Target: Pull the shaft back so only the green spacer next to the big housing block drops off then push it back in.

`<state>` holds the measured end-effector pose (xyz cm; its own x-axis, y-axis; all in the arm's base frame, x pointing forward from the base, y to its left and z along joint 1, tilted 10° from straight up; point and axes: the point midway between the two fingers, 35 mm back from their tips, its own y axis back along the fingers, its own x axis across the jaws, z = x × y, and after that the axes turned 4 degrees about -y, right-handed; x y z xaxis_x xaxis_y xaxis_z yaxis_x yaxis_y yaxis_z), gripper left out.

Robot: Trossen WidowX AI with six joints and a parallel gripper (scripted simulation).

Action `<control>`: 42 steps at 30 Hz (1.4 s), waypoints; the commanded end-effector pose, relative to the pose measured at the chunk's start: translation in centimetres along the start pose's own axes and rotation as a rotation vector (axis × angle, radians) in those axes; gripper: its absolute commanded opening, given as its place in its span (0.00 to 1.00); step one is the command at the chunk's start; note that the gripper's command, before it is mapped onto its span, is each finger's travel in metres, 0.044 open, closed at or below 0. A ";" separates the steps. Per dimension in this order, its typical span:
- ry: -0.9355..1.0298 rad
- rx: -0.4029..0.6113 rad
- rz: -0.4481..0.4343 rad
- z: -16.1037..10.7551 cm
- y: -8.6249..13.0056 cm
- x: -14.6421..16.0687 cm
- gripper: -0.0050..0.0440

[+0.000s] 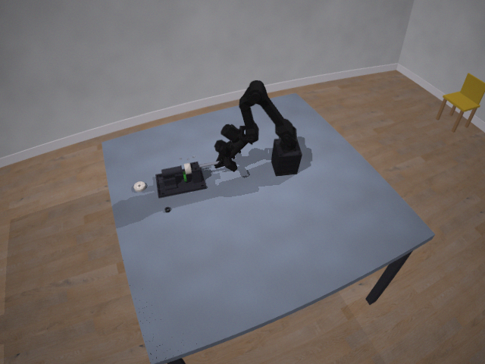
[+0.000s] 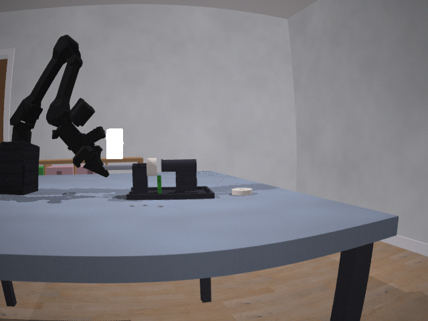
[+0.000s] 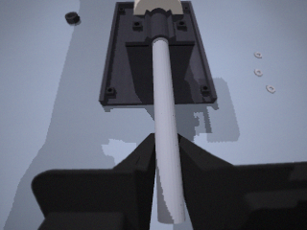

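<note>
My gripper [image 3: 163, 138] is shut on the grey shaft [image 3: 165, 120] near its free end; it also shows in the top and exterior views [image 1: 226, 162] [image 2: 98, 169]. The shaft [image 2: 119, 167] runs through the small black support [image 2: 139, 176] and carries a white spacer [image 2: 151, 166] [image 1: 188, 168]. The green spacer [image 2: 159, 184] [image 1: 184, 176] is off the shaft and stands on the black base plate [image 2: 170, 193], between the support and the big housing block [image 2: 179, 170]. A small gap shows between the white spacer and the housing block.
A loose white ring [image 1: 139, 186] [image 2: 241, 190] lies on the table beyond the housing. A small black ring [image 1: 167, 208] [image 3: 72, 17] lies beside the plate. Three tiny washers [image 3: 259, 72] lie on its other side. The arm's base block [image 1: 286, 156] stands behind the gripper.
</note>
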<state>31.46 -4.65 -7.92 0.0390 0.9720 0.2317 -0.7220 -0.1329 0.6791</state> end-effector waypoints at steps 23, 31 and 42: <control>0.004 0.000 0.001 0.2 -0.1 0.0 0.10; 0.004 0.000 0.001 0.4 -0.2 0.0 0.10; 0.004 0.000 0.001 0.8 -0.5 0.1 0.10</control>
<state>31.89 -4.64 -7.91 0.0390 0.9725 0.2297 -0.7146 -0.1335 0.6867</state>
